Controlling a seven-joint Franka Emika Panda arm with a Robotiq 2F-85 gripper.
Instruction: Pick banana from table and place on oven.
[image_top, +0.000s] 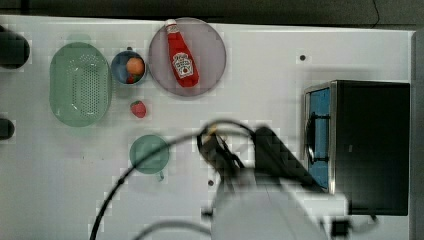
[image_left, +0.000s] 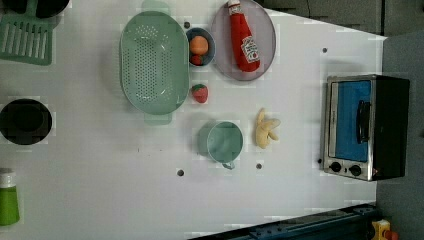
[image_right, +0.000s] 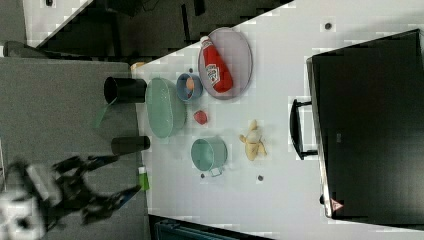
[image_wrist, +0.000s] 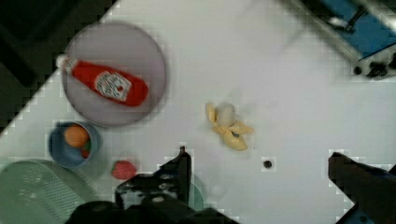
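Banana (image_left: 266, 129) lies flat on the white table (image_left: 100, 180), unheld, peel segments splayed. In the left view you see it just beside the green cup (image_left: 225, 142), at the cup's 3 o'clock, and between the cup and the oven (image_left: 367, 127). The oven sits at the banana's 3 o'clock in that view, apart from it, blue glass door facing the banana, nothing on its black top. In the right view the banana (image_right: 253, 142) again lies between cup (image_right: 209, 154) and oven (image_right: 370, 125), near the oven's dark handle but not touching.

Claw (image_wrist: 259, 179): fingers (image_wrist: 180, 170) stand wide apart, nothing between them. In the wrist view the banana (image_wrist: 228, 127) sits above the gap between the two fingers, around 11 o'clock from the midpoint, clear of both tips. A small dark dot on the table shows in the gap. No contact with the banana.

In the top view the arm (image_top: 270, 200) covers the spot between cup (image_top: 149, 154) and oven (image_top: 372, 145), so you can see only a bit of the banana there.

Other stuff, left view clock from the banana: red strawberry (image_left: 200, 93) at 10 o'clock past the cup, green colander (image_left: 154, 62) further at 10, small blue bowl (image_left: 200, 46) holding an orange fruit at 11, grey plate (image_left: 265, 60) with ketchup bottle (image_left: 243, 37) lying on it at 12. All well apart from the banana.
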